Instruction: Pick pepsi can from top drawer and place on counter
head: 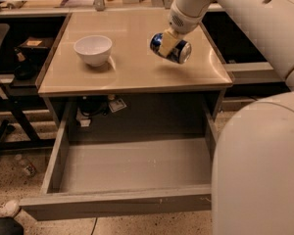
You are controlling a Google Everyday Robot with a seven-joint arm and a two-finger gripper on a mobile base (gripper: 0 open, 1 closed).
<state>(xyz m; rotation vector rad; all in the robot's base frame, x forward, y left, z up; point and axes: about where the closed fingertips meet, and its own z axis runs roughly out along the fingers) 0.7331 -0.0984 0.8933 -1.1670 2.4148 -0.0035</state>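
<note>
While the gripper (167, 45), upper middle of the frame, clamps the small blue aluminium pepsi can (179, 51) sideways above the glossy beige counter (137, 70), I fear it rolls away after release.

- pepsi can (180, 51): deep blue side, with a silvery end facing right.
- gripper (165, 44): pale cream-yellow fingers clasped round the can, above the right part of the counter.
- counter (137, 70): glossy beige, plain, with a soft sheen of light.
- top drawer (137, 163): flat grey inside; the front panel is grey with pale scuff marks.
- bowl (92, 49): plain white.
- arm (245, 13): off-white, no pattern.
- floor (10, 180): beige with dark speckles.
</note>
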